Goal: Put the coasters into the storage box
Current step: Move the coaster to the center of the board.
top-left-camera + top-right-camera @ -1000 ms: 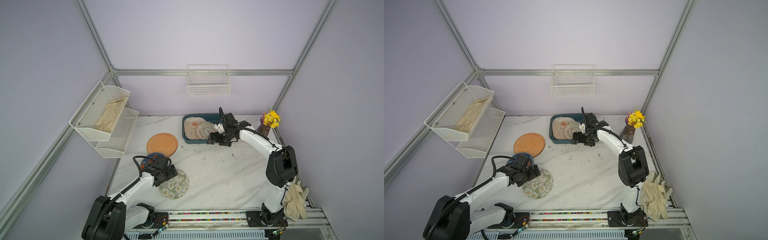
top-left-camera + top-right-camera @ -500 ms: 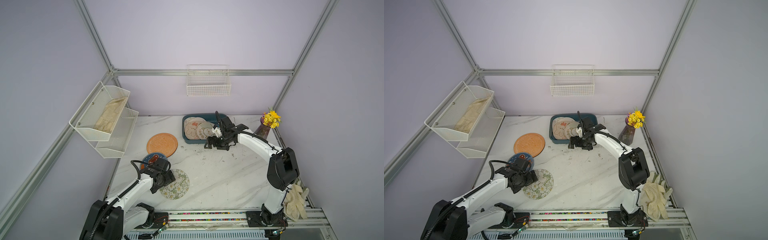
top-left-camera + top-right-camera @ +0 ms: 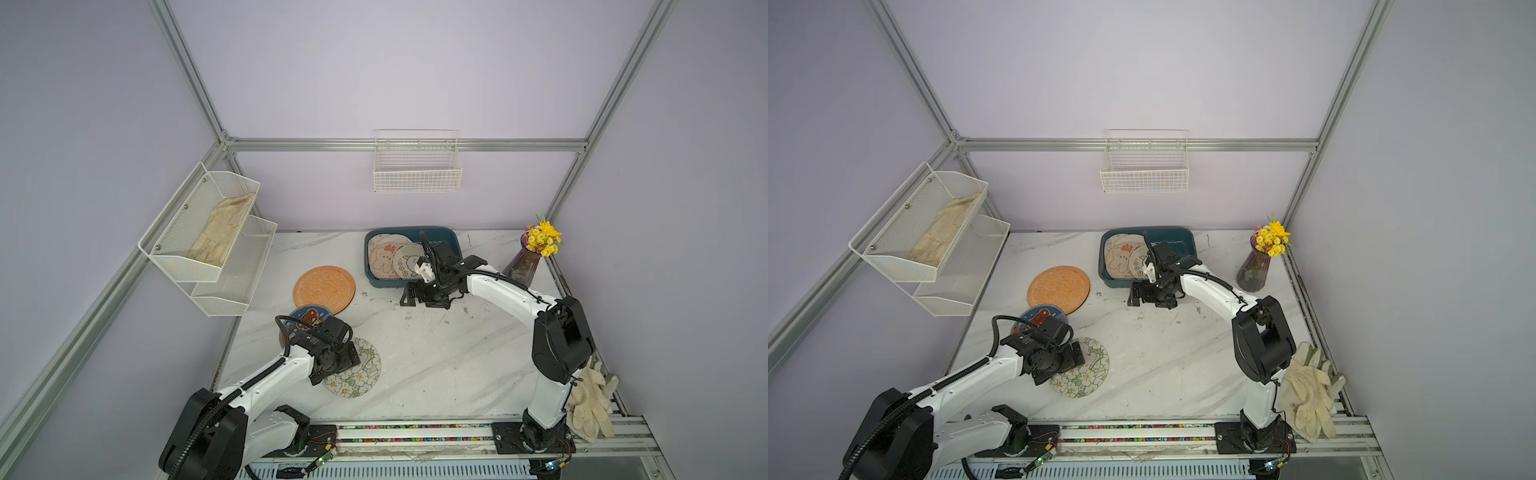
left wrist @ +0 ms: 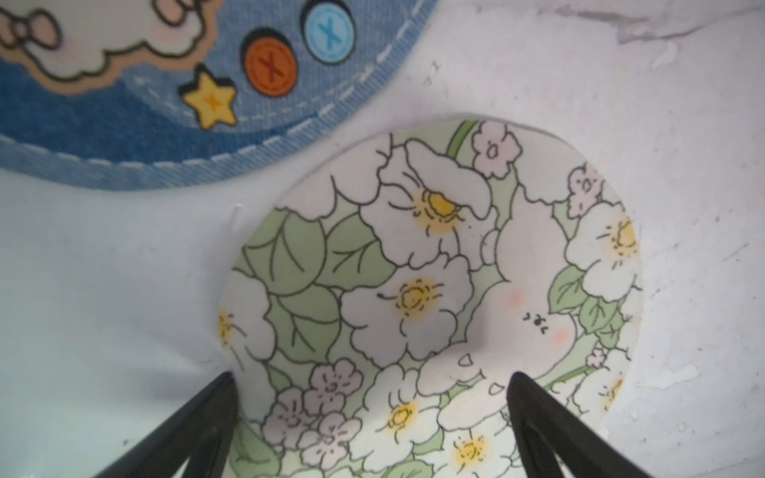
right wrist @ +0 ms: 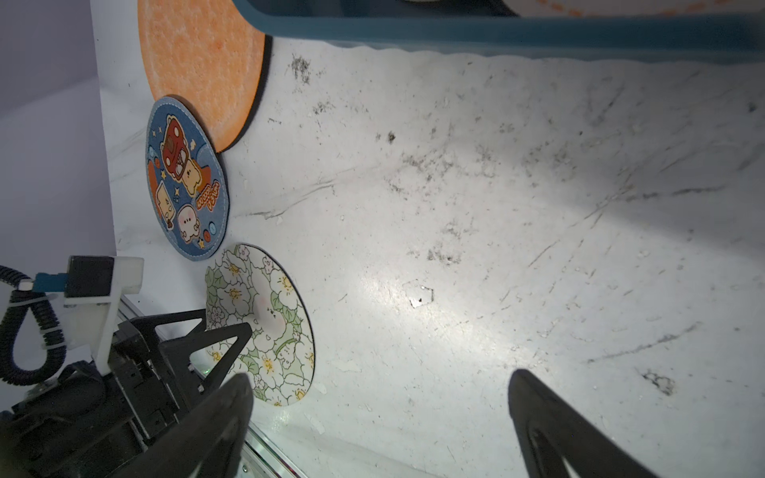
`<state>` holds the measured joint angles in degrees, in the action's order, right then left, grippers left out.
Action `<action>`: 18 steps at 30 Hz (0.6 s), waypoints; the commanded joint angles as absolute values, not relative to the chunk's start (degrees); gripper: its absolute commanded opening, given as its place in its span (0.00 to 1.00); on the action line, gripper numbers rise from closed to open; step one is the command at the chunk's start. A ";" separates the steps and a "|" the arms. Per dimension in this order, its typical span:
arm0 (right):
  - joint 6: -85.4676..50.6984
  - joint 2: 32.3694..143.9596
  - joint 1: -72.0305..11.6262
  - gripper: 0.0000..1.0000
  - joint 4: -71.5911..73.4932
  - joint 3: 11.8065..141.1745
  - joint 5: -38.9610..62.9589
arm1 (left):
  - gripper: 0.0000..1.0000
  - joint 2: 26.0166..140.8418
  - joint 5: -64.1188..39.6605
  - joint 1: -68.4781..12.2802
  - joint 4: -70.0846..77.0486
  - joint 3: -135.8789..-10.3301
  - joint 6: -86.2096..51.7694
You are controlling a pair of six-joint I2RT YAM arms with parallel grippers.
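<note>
Both grippers stand wide open with nothing in them. The left gripper hangs low over the flowered coaster, with one fingertip at the coaster's rim and the other over its print. Whether either touches it I cannot tell. Over the last second that arm has drawn back a little toward its base, bringing the gripper to the flowered coaster's near edge, with the blue coaster just beyond. This looks like lining up for a pick at the rim, about the only place a thin flat mat offers a hold.

The right gripper has changed more. A second ago it was over the box. Now it is outside, well above bare counter just in front of the box's front wall, and it faces the loose coasters. Judging from that, its drop-off is done and it is free for the next one.

Several coasters lie overlapping inside the box. Three are still out on the counter: the flowered one, the blue one just beside it, and the big orange coaster. The orange one's edge meets the blue one, and it lies between those two and the box. So the task seems well along but not finished, and what remains lies on the left arm's side.
</note>
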<state>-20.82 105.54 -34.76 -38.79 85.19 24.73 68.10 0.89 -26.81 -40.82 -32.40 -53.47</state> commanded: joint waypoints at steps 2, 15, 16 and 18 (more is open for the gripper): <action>-22.66 104.87 -36.42 0.97 -37.02 83.07 24.75 | 1.00 72.40 -6.67 -29.18 -37.97 -34.13 -54.58; -23.98 104.88 -37.61 0.97 -34.99 81.00 24.81 | 1.00 80.32 -7.19 -36.10 -36.31 -43.81 -53.05; -24.08 104.94 -37.85 0.97 -34.77 80.82 24.90 | 1.00 80.43 -7.27 -36.49 -36.17 -44.34 -52.85; -24.41 105.19 -38.47 0.97 -34.37 80.32 24.87 | 1.00 82.94 -7.38 -37.44 -35.78 -45.56 -52.18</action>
